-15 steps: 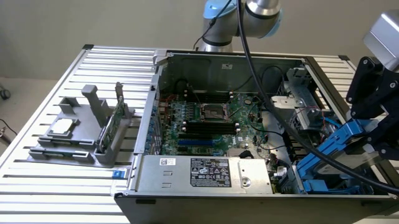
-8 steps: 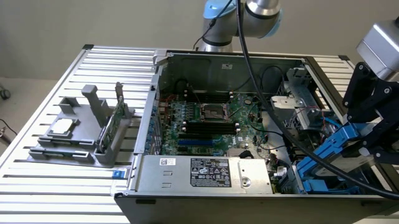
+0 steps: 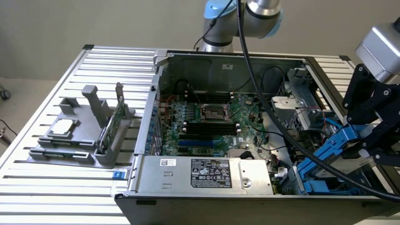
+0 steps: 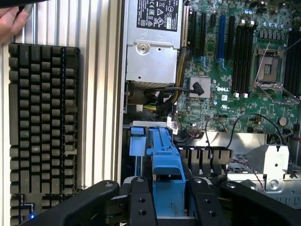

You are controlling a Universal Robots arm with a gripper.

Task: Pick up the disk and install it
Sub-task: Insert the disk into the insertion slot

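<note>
The disk (image 3: 330, 151) shows as a blue plastic carrier, tilted, over the near corner of the open computer case (image 3: 156, 93) at the exterior view's right. My black gripper (image 3: 351, 143) is shut on it, one finger on each side. In the wrist view the disk's blue carrier (image 4: 165, 155) sticks out from between my gripper (image 4: 169, 190) fingers. Its far end hangs over the drive bay with blue rails (image 4: 137, 141). The disk's metal face shows in the exterior view.
A grey holder (image 3: 81, 140) on the slatted table carries a small silver chip (image 3: 63, 127) and an upright green card (image 3: 112, 123). The power supply (image 3: 206, 173) and the motherboard (image 3: 212, 122) sit inside the case. A keyboard (image 4: 42, 127) lies beside the case, with a person's hand (image 4: 10, 23) near it.
</note>
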